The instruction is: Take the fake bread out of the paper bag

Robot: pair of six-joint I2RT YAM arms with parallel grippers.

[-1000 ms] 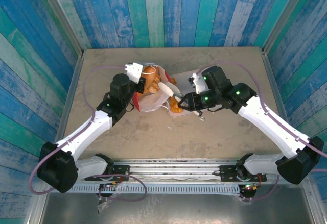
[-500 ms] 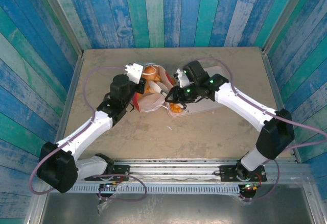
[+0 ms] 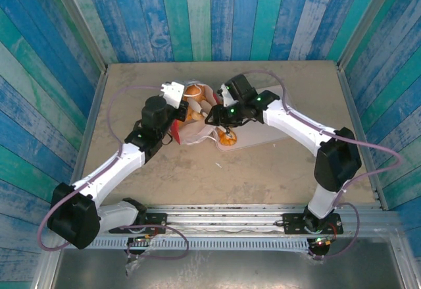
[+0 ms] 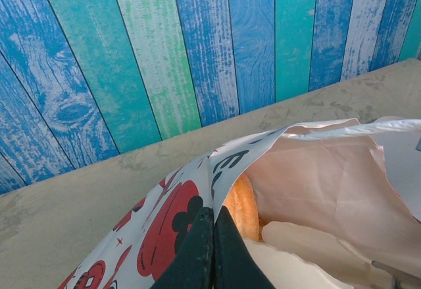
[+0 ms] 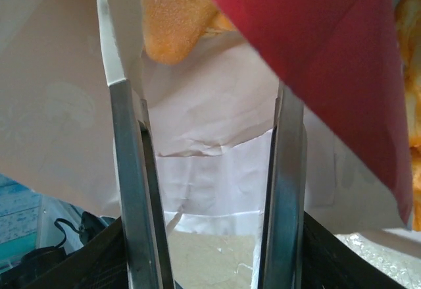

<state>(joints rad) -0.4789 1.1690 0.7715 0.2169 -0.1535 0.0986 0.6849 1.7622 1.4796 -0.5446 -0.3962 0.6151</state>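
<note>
1. Golden-orange spongy fake bread sits inside the small white paper bag with red sides and apple prints. The bag lies on the beige surface, with its mouth open on the right arm's side.
2. Left gripper is pressed together, pinching the paper bag's printed rim and lifting the mouth. An orange piece shows just behind that rim in the left wrist view.
3. Right gripper is spread at the mouth. Nothing is between its fingers; only crumpled white bag wall lies behind them.
4. Key relation: the fake bread lies ahead of the right gripper, past the fingertips and off toward the left finger's side, so it is not yet between the fingers. Its rounded end points at the gripper. The long axis probably runs deeper into the bag, but the rest is hidden.
5. The right arm is nearer and free, while the left is busy holding. The reach likely needs to go deeper and shift sideways before closing.
6. Another orange bread piece lies outside, on the pale flat tray just beside the bag.
</note>
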